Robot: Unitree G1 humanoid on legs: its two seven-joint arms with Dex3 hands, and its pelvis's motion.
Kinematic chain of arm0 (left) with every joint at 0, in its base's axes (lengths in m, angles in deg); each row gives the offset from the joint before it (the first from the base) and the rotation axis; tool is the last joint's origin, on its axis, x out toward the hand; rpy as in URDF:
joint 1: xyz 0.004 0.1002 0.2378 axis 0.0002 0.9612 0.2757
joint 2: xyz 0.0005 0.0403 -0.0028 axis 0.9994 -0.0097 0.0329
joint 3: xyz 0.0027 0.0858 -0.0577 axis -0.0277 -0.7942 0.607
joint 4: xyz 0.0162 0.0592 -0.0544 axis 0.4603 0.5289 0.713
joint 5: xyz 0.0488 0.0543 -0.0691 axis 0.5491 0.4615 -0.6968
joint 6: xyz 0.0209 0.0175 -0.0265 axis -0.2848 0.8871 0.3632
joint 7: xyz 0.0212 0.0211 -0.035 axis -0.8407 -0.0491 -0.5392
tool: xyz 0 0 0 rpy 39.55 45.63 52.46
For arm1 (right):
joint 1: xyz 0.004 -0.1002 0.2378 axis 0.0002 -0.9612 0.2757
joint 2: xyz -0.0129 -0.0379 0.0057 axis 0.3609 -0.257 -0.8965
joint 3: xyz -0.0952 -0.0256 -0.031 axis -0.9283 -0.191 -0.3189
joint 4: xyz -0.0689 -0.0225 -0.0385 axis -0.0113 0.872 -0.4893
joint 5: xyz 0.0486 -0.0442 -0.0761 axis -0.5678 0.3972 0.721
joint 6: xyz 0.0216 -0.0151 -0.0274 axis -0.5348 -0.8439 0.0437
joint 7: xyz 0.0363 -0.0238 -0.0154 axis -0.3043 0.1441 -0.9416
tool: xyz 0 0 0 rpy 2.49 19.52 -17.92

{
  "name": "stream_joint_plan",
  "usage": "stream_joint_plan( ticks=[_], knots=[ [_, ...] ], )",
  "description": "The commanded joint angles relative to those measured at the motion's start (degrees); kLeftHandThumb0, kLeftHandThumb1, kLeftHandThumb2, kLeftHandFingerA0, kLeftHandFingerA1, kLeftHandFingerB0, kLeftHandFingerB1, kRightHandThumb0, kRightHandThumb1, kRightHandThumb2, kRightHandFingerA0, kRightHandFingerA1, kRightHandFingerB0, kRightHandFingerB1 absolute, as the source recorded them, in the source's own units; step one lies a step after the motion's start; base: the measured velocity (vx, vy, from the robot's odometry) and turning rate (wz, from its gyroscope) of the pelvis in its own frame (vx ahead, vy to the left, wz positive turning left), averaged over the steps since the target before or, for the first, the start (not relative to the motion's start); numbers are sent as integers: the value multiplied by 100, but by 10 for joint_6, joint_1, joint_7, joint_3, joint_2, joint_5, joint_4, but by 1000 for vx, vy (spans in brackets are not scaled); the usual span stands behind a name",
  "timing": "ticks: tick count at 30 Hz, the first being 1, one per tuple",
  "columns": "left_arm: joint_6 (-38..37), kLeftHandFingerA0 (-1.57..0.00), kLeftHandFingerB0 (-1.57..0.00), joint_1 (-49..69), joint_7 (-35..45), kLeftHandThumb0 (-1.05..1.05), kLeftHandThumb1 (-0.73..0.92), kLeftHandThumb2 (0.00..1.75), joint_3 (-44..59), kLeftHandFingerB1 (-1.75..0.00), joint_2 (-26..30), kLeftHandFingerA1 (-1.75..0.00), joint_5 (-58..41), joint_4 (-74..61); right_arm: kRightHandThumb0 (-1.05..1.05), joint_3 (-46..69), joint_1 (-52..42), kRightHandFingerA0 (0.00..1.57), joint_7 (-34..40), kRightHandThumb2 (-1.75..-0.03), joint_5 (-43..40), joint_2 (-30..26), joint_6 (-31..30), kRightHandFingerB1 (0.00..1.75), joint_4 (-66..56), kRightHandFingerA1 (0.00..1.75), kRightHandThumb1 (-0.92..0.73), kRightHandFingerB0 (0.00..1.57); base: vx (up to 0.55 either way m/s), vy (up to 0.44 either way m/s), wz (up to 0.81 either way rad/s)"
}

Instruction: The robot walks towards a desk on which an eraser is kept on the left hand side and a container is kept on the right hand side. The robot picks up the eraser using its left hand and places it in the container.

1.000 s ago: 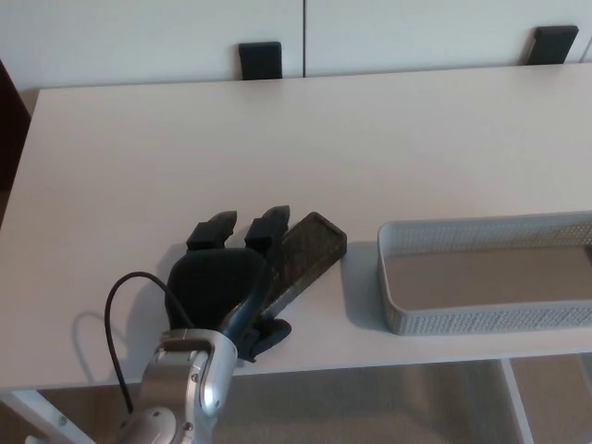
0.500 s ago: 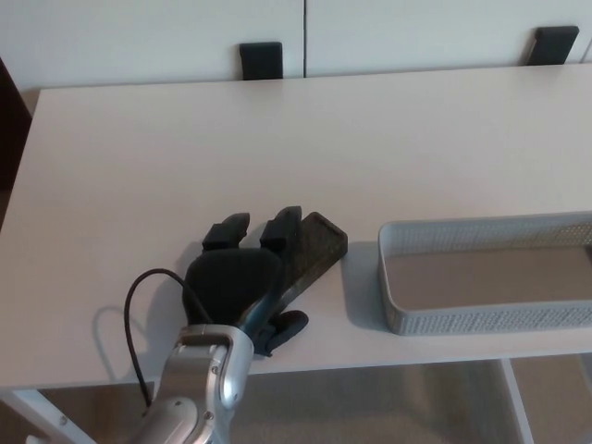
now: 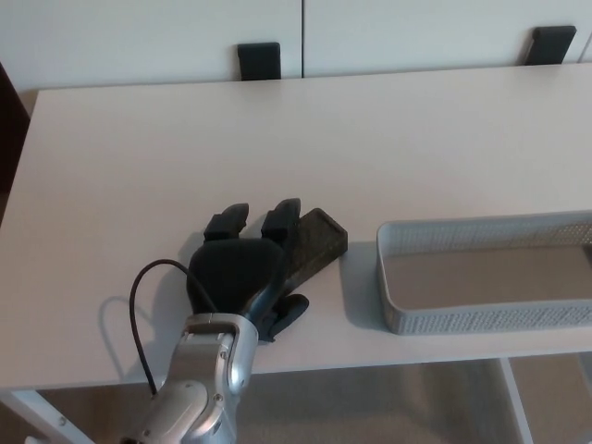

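The eraser (image 3: 317,242) is a dark rectangular block lying slantwise on the white desk (image 3: 277,139), near the front edge. My left hand (image 3: 242,273) rests over its lower left part, with two fingers stretched forward beside and over it and the thumb (image 3: 290,310) at its near end. The fingers are apart and the eraser still lies flat on the desk. A grey mesh container (image 3: 462,319), with nothing in it, stands just right of the eraser, running off the picture's right edge. My right hand does not show.
Two black handle-like tabs show at the desk's far edge, on the white cabinets. A black cable (image 3: 139,305) loops from my left wrist. The desk's front edge runs just under my hand.
My left hand has slid forward and to the right, covering more of the eraser. The eraser and the container have stayed where they were.
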Motion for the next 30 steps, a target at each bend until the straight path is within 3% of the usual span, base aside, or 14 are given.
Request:
stream_joint_plan(
  ticks=[1, 8, 10, 11, 12, 13, 14, 17, 19, 20, 23, 24, 25, 30],
  knots=[
    [20, 0, 0, 8, 10, -61, 40, 79, 3, -14, 5, -22, -8, 18, -41, 0, -2, 62, -3, -71, 9, -11, -10, 49, -10, 56, -40, 52, 0, 0, 0],
    [19, 0, 0, 0, 16, -55, 31, 78, 9, -23, 5, -34, -16, 21, -42, -2, -2, 59, -6, -72, 12, -14, -21, 48, -23, 55, -41, 51, 0, 0, 0],
    [16, -6, 0, -5, 22, -64, 38, 56, 15, -28, 3, -58, -25, 25, -41, -3, -2, 60, -7, -72, 15, -16, -25, 49, -28, 55, -41, 51, 0, 0, 0],
    [12, -30, -2, -12, 31, -57, 31, 77, 19, -21, 6, -66, -31, 28, -41, -3, -1, 60, -6, -72, 15, -15, -26, 49, -29, 55, -41, 51, 0, 0, 0],
    [9, -87, 0, -24, 61, -59, 47, 54, 26, -33, 10, -96, -46, 30, -42, -5, 1, 61, -6, -72, 17, -15, -26, 49, -27, 56, -42, 52, 0, 0, 0],
    [15, -109, -4, -32, 83, -63, 43, 78, 25, -43, 11, -97, -50, 33, -42, -5, 3, 61, -6, -73, 17, -16, -24, 49, -24, 56, -42, 52, 0, 0, 0],
    [18, -141, -34, -51, 145, -51, 58, 59, 25, -42, 19, -82, -68, 40, -42, -4, 5, 60, -9, -72, 13, -15, -24, 49, -21, 55, -42, 52, 0, 0, 0],
    [18, -132, -93, -114, 315, -43, 51, 58, -10, -52, 55, -65, -78, 76, -37, -6, 6, 64, -13, -55, 16, -17, -33, 40, -32, 44, -48, 61, 0, 0, 0],
    [15, -124, -86, -120, 315, -49, 37, 79, -11, -69, 59, -90, -78, 86, -38, -7, 9, 64, -14, -55, 17, -18, -33, 40, -32, 44, -49, 60, 0, 0, 0],
    [16, -125, -86, -122, 308, -39, 54, 58, -11, -53, 60, -69, -75, 94, -37, -7, 10, 64, -16, -55, 17, -19, -32, 40, -31, 44, -49, 60, 0, 0, 0],
    [21, -116, -87, -119, 290, -45, 61, 59, -12, -53, 60, -76, -67, 95, -37, -7, 9, 65, -17, -55, 16, -19, -32, 40, -32, 45, -49, 61, 0, 0, 0],
    [23, -110, -82, -117, 278, -46, 61, 58, -12, -54, 61, -83, -62, 93, -42, -8, 9, 62, -19, -75, 16, -21, -31, 49, -32, 57, -42, 50, 0, 0, 0],
    [16, -112, -88, -112, 267, -48, 60, 57, -13, -56, 66, -95, -59, 86, -37, -8, 9, 65, -21, -55, 15, -21, -31, 40, -32, 45, -49, 61, 0, 0, 0],
    [9, -115, -80, -101, 218, -51, 67, 64, -1, -58, 67, -89, -62, 73, -36, -7, 20, 65, -32, -55, 11, -24, -36, 40, -27, 45, -49, 60, 0, 0, 0]
  ],
)
